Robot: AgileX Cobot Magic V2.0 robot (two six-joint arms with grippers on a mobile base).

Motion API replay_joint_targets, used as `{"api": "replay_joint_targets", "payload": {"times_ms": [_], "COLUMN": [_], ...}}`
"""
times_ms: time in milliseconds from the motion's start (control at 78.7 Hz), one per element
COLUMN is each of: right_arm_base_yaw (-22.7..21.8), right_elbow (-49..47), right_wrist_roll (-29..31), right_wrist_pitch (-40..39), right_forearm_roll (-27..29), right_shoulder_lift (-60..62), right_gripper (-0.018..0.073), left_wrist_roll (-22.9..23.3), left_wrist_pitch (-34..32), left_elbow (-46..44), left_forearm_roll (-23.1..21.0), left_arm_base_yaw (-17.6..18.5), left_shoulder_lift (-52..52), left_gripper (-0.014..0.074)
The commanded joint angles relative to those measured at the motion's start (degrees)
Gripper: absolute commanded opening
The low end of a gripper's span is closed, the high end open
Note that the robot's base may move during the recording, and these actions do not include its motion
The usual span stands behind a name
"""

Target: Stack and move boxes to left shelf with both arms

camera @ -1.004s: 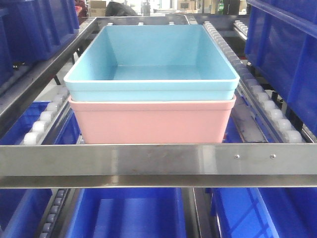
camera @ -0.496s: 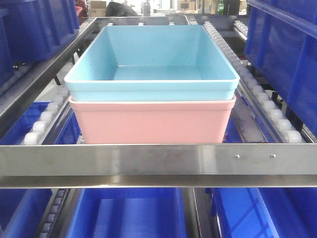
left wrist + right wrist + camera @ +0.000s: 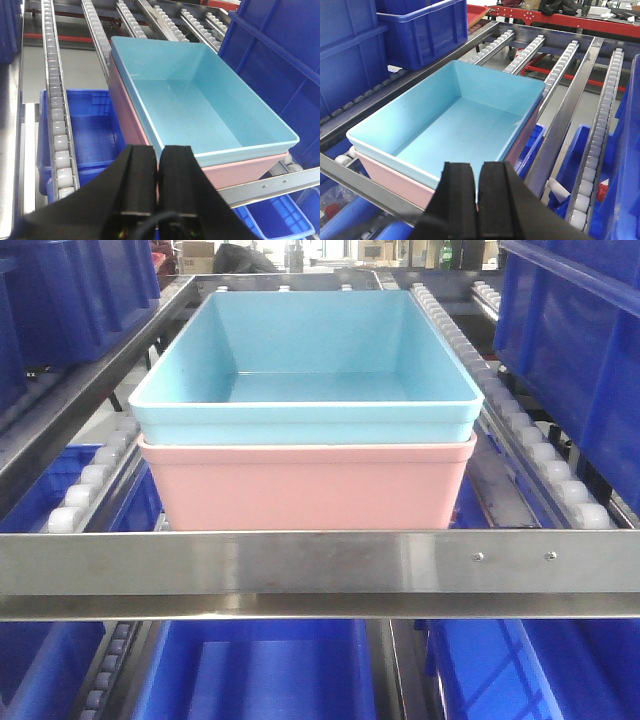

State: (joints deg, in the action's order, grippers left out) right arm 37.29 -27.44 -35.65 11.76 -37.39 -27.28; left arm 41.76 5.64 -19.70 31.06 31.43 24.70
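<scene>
Dark blue bins (image 3: 580, 350) flank steel roller racks (red-framed bench (image 3: 560, 17) behind).

Left gripper (image 3: 158, 172) and right gripper (image 3: 476, 187) each have fingers pressed together, holding nothing.

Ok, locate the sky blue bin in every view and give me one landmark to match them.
Front view: sky blue bin upper centre, nested in the pink bin.
Left wrist view: centre-right, above the left gripper.
Right wrist view: centre-left, above the right gripper.
Shared landmark: the steel front bar.
</scene>
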Motion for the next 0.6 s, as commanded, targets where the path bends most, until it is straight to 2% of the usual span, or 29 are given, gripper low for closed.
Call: {"api": "replay_joint_targets", "payload": {"times_ms": [0, 89, 153, 267, 343, 445, 585], "right_arm_base_yaw": [-0.5, -5.9, -11.8, -22.4, -26.8, -31.0, -32.9], "right_elbow": [-1.2, 0.3, 2.4, 7.8, 12.3, 17.6, 23.3], "right_wrist_roll": [0.4, 0.7, 8.0, 25.3, 31.2, 31.5, 31.5], "right_wrist_pitch": [-4.1, -4.3, -9.6, -20.4, -23.8, -22.7, -21.3], "right_forearm_roll": [-1.4, -1.2, 1.9, 16.6, 24.8, 28.7, 30.1], "right_shoulder_lift": [0.0, 0.7, 1.9, 5.2, 8.0, 13.2, 20.8], "right_gripper": [0.0051, 0.0051, 0.0051, 0.0051, 0.0051, 0.0051, 0.0051], "left_wrist_roll": [0.2, 0.2, 0.2, 0.2, 0.2, 0.2, 0.2], "left_wrist_pitch": [-4.8, -4.8, -4.8, -4.8, -4.8, -4.8, -4.8], "left_elbow": [-1.7, -1.7, -1.7, -1.7, -1.7, -1.7, -1.7], "left_forearm_roll": [0.4, 0.4, 0.4, 0.4, 0.4, 0.4, 0.4], "left_arm_base_yaw": [0.4, 0.4, 0.4, 0.4, 0.4, 0.4, 0.4], "left_shoulder_lift": [0.3, 0.3, 0.3, 0.3, 0.3, 0.3, 0.3], "left_gripper": [-0.0001, -0.0001, -0.0001, -0.0001, -0.0001, -0.0001, -0.0001]}}
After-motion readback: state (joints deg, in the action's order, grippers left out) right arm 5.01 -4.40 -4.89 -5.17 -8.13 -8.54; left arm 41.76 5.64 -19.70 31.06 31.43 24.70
